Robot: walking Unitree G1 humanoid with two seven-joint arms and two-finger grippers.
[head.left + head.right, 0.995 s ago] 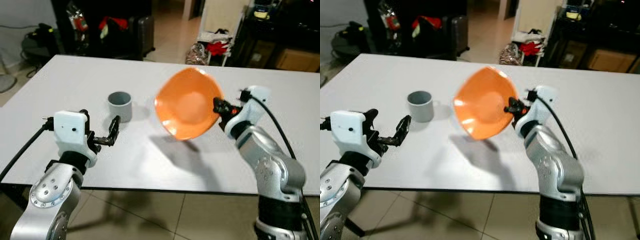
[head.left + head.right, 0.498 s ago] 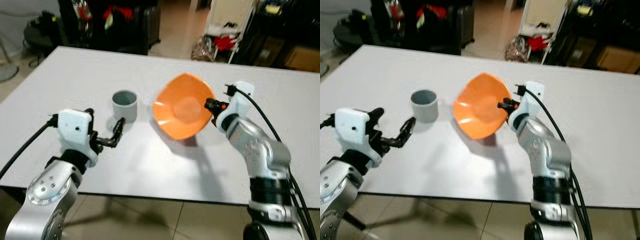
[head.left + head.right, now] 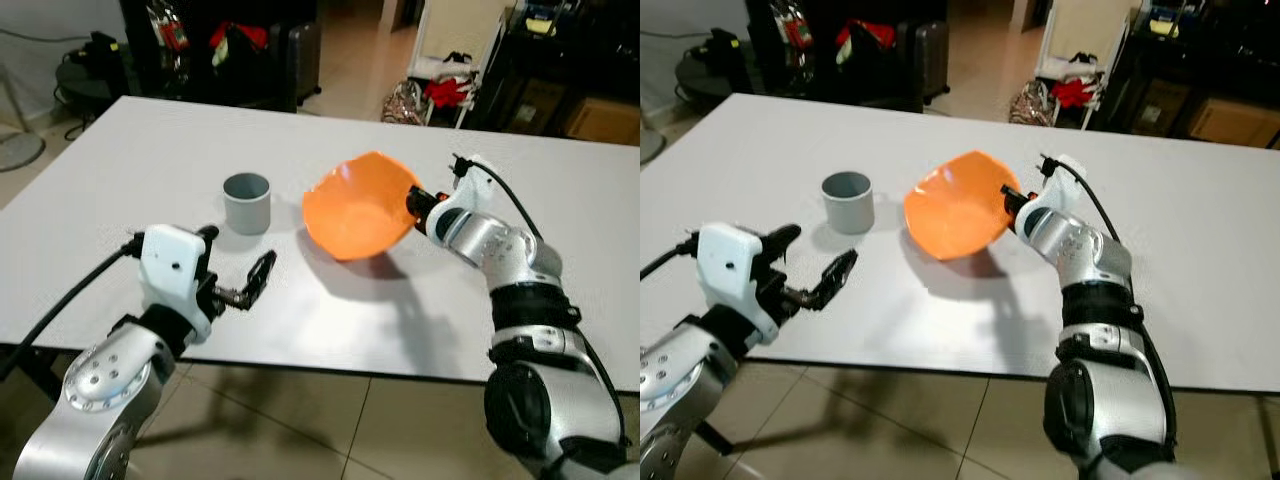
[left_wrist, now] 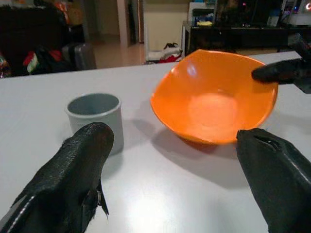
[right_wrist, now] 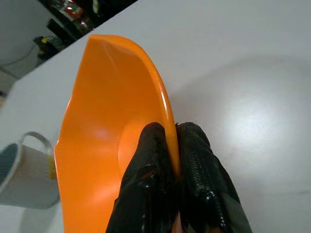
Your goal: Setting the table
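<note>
An orange bowl (image 3: 355, 215) hangs tilted just above the white table (image 3: 150, 150), near its middle. My right gripper (image 3: 412, 203) is shut on the bowl's right rim; in the right wrist view its fingers (image 5: 153, 160) pinch the orange bowl (image 5: 102, 145) edge. A grey mug (image 3: 246, 202) stands upright to the bowl's left. My left gripper (image 3: 258, 282) is open near the table's front edge, left of the bowl and in front of the mug, holding nothing. The left wrist view looks between its fingertips (image 4: 82, 160) at the grey mug (image 4: 95, 112) and the orange bowl (image 4: 214, 104).
Beyond the table's far edge are dark furniture, a suitcase (image 3: 292, 55) and bags with red items (image 3: 443, 90) on a tiled floor. The right half of the table is bare white surface.
My right gripper has lowered the bowl and turned it from nearly on edge toward upright, closer to the table. The camera view has shifted; my left gripper has moved slightly right.
</note>
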